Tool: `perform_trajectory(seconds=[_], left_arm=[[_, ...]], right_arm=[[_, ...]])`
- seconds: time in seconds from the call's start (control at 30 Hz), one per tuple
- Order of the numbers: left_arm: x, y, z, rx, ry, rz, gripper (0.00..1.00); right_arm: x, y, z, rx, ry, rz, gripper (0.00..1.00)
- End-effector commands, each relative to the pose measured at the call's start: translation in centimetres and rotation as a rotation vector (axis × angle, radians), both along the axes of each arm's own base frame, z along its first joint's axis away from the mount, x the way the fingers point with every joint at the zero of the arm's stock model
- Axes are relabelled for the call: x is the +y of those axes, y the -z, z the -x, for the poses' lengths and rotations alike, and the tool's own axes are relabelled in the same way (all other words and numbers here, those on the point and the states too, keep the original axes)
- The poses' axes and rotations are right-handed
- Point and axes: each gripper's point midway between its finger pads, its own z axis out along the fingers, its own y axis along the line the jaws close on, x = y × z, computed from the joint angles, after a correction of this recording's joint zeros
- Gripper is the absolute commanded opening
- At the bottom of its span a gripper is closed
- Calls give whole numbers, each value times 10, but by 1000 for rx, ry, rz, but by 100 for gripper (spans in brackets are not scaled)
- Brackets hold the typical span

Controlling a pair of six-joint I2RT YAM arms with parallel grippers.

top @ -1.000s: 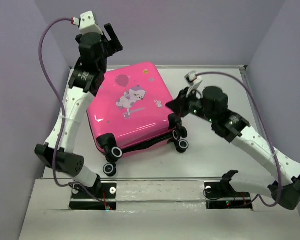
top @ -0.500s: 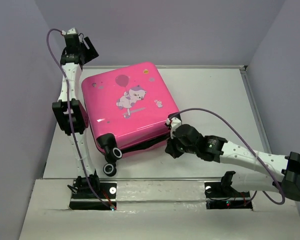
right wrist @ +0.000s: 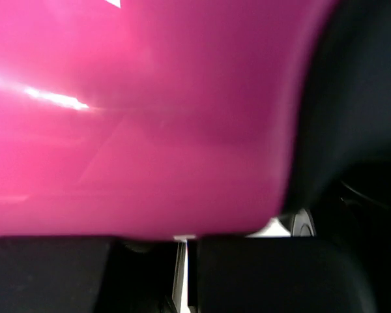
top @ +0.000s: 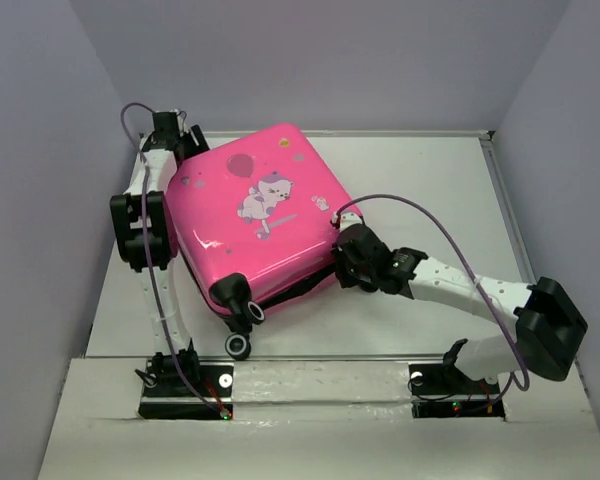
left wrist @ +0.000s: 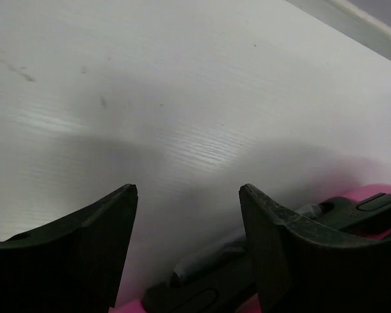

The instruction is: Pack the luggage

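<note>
Left hand (left wrist: 186, 195) open, empty by the bright pink hard-shell suitcase (top: 260, 215), right hand (top: 348, 262) clenched at its near corner — I'd push squarely, slowly

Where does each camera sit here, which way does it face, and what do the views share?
Top external: above and behind the bases, looking down on the white table; both arms show, flanking the bright pink hard-shell suitcase.
Left wrist: faces the table past the open left gripper; pink edge lower right.
Right wrist: close against the pink shell; shut right gripper along the bottom.
Shared: the suitcase, in all three.
</note>
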Motion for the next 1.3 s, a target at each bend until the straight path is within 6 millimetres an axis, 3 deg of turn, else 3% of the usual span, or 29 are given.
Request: perform_trajectory(seconds=[0.0, 0.03, 0.07, 0.1, 0.13, 0.17, 0.2, 0.23, 0.27, 0.3, 0.33, 0.37, 0.4, 0.43, 0.47, 0.5, 0.53, 0.57, 0.6, 0.67, 0.83, 0.97, 1.07, 1.1, 1.13, 1.17, 1.2, 1.23, 1.27], left_arm=[[-24, -36, 66, -49, 25, 12, 76], [-25, -31, 91, -42, 15, 8, 77], [-26, -29, 103, -30, 10, 10, 77], [-29, -27, 117, -20, 5, 15, 77], [-35, -23, 143, -23, 16, 40, 77], [-41, -20, 156, -15, 28, 58, 77], [-47, -17, 170, -2, 39, 76, 77], [-63, -13, 197, -2, 88, 127, 77], [-71, -12, 209, -5, 113, 165, 78], [-76, 3, 233, 36, 121, 200, 78], [-94, -11, 247, 3, 181, 222, 78], [-97, -12, 257, -3, 188, 227, 78], [-99, -14, 266, -13, 195, 231, 77], [-103, -20, 282, -38, 204, 239, 78], [-104, -22, 289, -49, 207, 242, 78], [-105, -26, 296, -64, 210, 248, 78], [-107, -22, 306, -58, 210, 258, 78], [-113, -36, 313, -100, 220, 280, 78], [-118, -34, 321, -96, 225, 296, 78], [-132, -50, 330, -144, 255, 323, 78], [-148, -69, 343, -211, 270, 334, 78], [-144, -89, 345, -292, 253, 320, 78], [-142, -105, 343, -343, 250, 319, 78], [-142, -107, 343, -351, 252, 319, 78], [-142, -110, 342, -358, 252, 318, 78], [-142, -114, 342, -372, 254, 319, 78], [-142, -115, 343, -378, 256, 321, 78], [-141, -123, 344, -407, 253, 324, 78], [-139, -127, 344, -422, 247, 322, 78]], right_arm=[[20, -87, -94, -244, 68, -237, 7], [22, -86, -105, -252, 60, -234, 7], [30, -105, -118, -274, 44, -272, 7], [28, -109, -131, -275, 46, -284, 7], [37, -97, -142, -250, 26, -280, 7], [53, -116, -150, -258, -27, -334, 7], [60, -116, -159, -249, -36, -348, 7], [67, -95, -172, -206, -40, -333, 7], [83, -94, -173, -180, -105, -366, 7], [94, -120, -188, -209, -126, -409, 7], [104, -122, -194, -191, -143, -422, 8], [117, -98, -203, -118, -170, -420, 8], [126, -102, -209, -106, -191, -428, 11], [135, -136, -219, -137, -206, -454, 14], [140, -141, -224, -133, -208, -461, 17], [145, -134, -230, -120, -210, -457, 29], [147, -142, -232, -123, -211, -462, 36], [146, -164, -239, -160, -211, -491, 43], [148, -167, -239, -153, -215, -496, 56], [137, -182, -246, -166, -201, -514, 65], [117, -202, -233, -213, -208, -483, 86], [96, -252, -216, -329, -220, -462, 98], [74, -282, -202, -386, -215, -432, 92], [74, -282, -201, -389, -223, -429, 92], [62, -310, -182, -437, -234, -448, 85], [58, -288, -172, -391, -243, -424, 78], [52, -284, -159, -375, -250, -427, 69], [41, -269, -130, -354, -260, -430, 45], [35, -311, -111, -454, -279, -484, 32]])
